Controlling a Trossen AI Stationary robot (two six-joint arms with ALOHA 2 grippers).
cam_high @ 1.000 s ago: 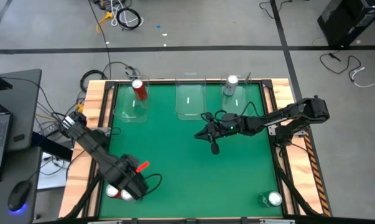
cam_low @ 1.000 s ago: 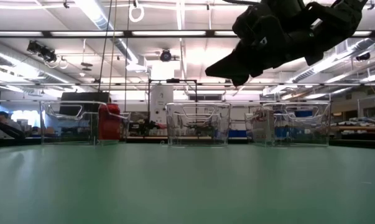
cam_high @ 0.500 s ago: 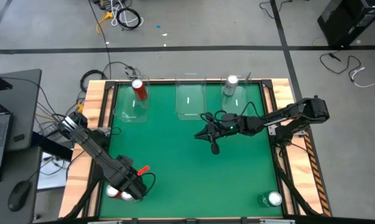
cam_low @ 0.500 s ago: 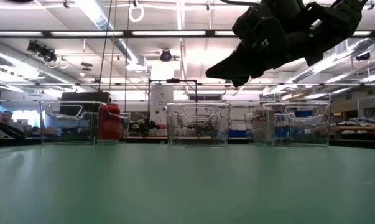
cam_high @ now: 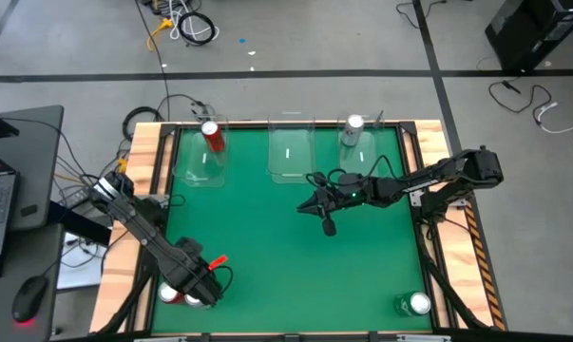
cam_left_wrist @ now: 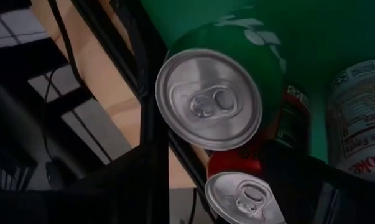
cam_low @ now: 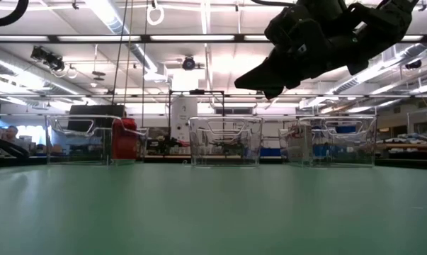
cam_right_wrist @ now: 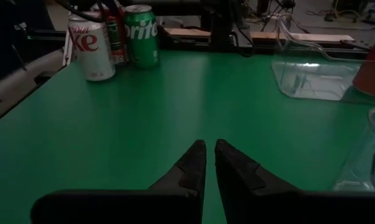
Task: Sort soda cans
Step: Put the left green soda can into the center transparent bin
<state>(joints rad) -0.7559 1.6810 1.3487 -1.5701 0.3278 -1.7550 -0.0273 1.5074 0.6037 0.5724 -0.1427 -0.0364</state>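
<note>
Three soda cans stand close together at the table's near left corner: a green one (cam_left_wrist: 209,99), a red one (cam_left_wrist: 237,186) and a silver-white one (cam_left_wrist: 361,124). My left gripper (cam_high: 199,282) hangs over them, open, with a dark finger on either side of the red can (cam_right_wrist: 117,37). My right gripper (cam_high: 327,226) hovers shut above the middle of the table. Another red can (cam_high: 211,136) stands in the far left bin. A silver can (cam_high: 353,128) stands in the far right bin. A second green can (cam_high: 415,304) stands at the near right corner.
Three clear plastic bins line the far edge: left (cam_high: 196,166), middle (cam_high: 291,152) and right (cam_high: 362,157). A raised black frame (cam_high: 145,180) borders the green mat. Open mat lies between the two arms.
My left gripper has shifted a little toward the table's near left corner, closer over the three cans there. The cans have stayed in place.
</note>
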